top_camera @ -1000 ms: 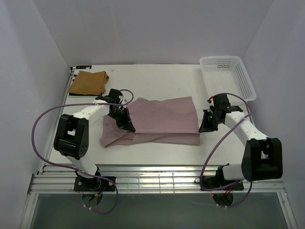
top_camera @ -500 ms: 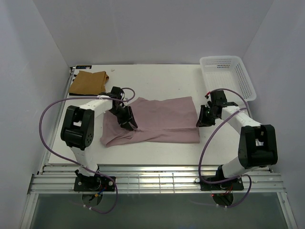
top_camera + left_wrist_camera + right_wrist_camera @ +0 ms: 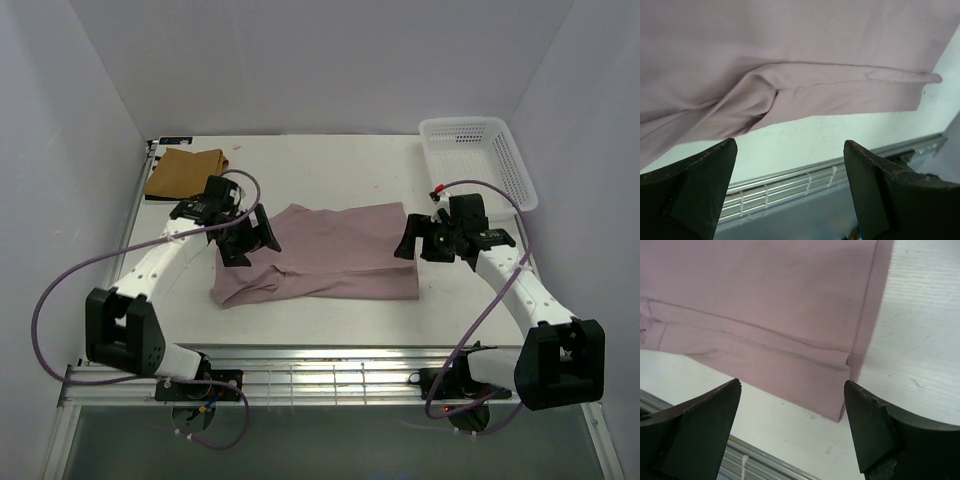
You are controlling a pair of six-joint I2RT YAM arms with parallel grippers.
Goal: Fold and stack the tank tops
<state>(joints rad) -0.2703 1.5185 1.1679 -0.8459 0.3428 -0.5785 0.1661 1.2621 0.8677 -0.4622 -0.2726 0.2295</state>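
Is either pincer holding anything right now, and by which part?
Nothing is held. The left pincer and right pincer are open, empty, above the pink tank top.

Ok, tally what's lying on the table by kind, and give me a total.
Tank tops: 2 (pale pink tank top, tan-brown tank top)
Baskets: 1 (white mesh basket)
Total: 3
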